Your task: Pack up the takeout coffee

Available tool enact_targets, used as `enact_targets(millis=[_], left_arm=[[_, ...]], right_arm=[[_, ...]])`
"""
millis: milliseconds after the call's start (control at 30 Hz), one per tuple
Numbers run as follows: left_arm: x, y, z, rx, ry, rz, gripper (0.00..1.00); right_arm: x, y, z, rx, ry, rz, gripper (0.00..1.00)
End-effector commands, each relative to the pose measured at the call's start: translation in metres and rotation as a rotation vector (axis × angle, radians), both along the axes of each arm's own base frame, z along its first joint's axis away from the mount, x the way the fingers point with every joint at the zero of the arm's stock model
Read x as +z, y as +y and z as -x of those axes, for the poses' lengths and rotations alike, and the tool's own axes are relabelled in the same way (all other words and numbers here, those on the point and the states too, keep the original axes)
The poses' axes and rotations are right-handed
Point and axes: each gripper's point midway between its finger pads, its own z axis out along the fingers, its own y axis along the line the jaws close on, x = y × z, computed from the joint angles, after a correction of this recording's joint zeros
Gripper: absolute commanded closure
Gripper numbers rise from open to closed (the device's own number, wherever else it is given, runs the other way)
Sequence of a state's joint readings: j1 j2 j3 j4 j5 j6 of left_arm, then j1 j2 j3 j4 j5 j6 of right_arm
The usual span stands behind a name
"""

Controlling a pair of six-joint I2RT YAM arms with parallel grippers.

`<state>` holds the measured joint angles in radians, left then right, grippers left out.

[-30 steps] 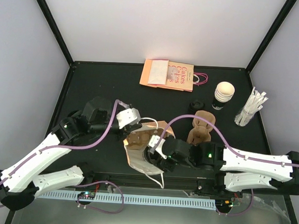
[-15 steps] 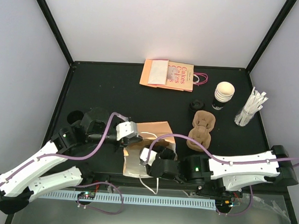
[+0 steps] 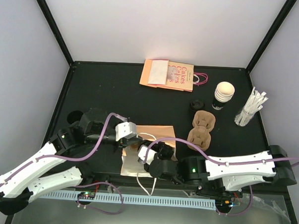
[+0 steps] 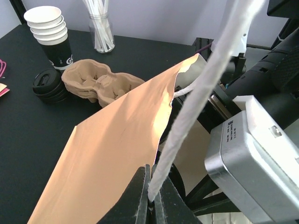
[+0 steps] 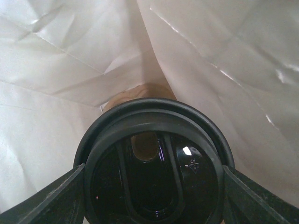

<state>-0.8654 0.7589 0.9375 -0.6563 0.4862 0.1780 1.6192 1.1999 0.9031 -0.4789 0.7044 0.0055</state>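
The takeout coffee shows in the right wrist view as a round black lid. My right gripper is shut on it, one finger on each side. White bag lining surrounds the lid, so the cup is inside the brown paper bag. From above, my right gripper sits at the bag's mouth and hides the cup. My left gripper is shut on the bag's white cord handle, holding the bag's edge up. In the top view it is at the bag's left side.
A brown pulp cup carrier lies right of the bag. Behind it are a black lid stack, a stack of black cups and a glass of white straws. An orange printed bag lies at the back.
My right arm has swung left and pushed the cup deeper into the bag. The bag has shifted and stands squarer. The left gripper keeps its hold on the handle.
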Motion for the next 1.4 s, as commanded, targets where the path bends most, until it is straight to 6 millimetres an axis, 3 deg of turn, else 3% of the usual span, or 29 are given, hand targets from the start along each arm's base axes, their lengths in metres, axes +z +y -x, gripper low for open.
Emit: enact_targets(millis=[0, 200, 533, 1033, 1100, 1200, 1300, 1367], left_arm=[[0.012, -0.002, 0.006, -0.024, -0.003, 0.052, 0.98], [0.011, -0.001, 0.006, -0.014, 0.006, 0.049, 0.98], [0.017, -0.002, 0.005, -0.01, 0.008, 0.065, 0.95], [0.021, -0.008, 0.006, -0.025, 0.048, 0.077, 0.94], [0.03, -0.007, 0.007, -0.02, 0.056, 0.091, 0.83], [0.052, -0.003, 0.008, 0.008, 0.076, 0.135, 0.55], [0.073, 0.007, -0.002, 0.093, 0.067, 0.166, 0.31], [0.087, 0.014, -0.014, 0.174, 0.071, 0.182, 0.22]], right_arm=[[-0.003, -0.004, -0.008, -0.057, -0.036, -0.005, 0.51], [-0.018, -0.018, -0.018, -0.139, -0.015, 0.018, 0.52], [-0.038, -0.022, -0.019, -0.177, 0.01, 0.052, 0.54], [-0.027, -0.02, -0.035, -0.253, 0.008, -0.055, 0.57], [-0.026, -0.022, -0.038, -0.264, 0.013, -0.065, 0.57], [-0.031, -0.026, -0.038, -0.266, 0.045, -0.073, 0.57], [-0.035, -0.029, -0.039, -0.274, 0.069, -0.086, 0.57], [-0.036, -0.03, -0.039, -0.283, 0.079, -0.098, 0.57]])
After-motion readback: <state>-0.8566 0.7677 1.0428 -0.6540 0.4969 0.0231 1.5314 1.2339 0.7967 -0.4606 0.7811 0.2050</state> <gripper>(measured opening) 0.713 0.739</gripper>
